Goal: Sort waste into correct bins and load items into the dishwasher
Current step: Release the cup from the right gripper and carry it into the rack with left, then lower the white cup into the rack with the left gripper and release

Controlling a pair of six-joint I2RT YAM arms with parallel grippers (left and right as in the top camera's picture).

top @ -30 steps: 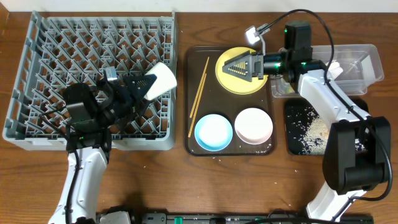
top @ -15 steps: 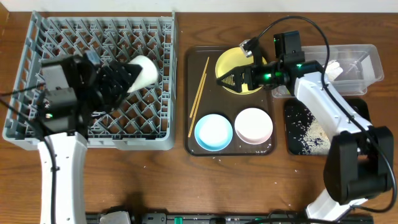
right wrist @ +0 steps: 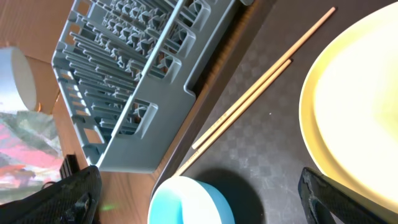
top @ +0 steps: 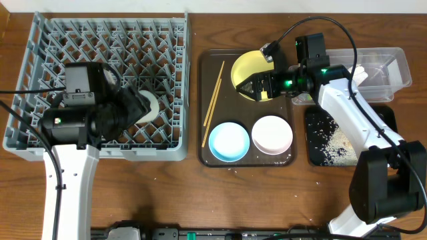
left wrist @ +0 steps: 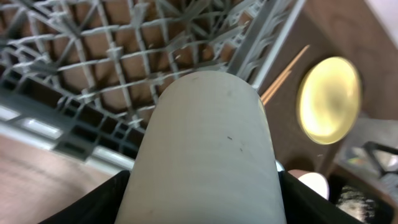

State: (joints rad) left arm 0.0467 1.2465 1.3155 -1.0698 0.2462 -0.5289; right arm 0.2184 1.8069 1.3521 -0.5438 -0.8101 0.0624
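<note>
Left gripper (top: 135, 108) is noted over the right half of the grey dish rack (top: 100, 40). Its fingers (left wrist: 93, 202) are pressed against both sides of the small white cup (left wrist: 208, 149). The cup is held tilted well above the pegs, clear of the rack.

Right gripper (top: 255, 87) is held low over the yellow plate (top: 243, 65), fingers (right wrist: 59, 199) spread wide, nothing gripped between them.

On the dark brown tray (top: 233, 110), the plate is set at the far end and the chopsticks (top: 213, 100) are laid along the left side. The light blue bowl (top: 229, 142) and white bowl (top: 271, 135) are placed side by side at the near end.

Crumbs (top: 327, 123) are seen scattered in the black tray (top: 310, 157). The clear tub (top: 393, 67) is set just behind it.
</note>
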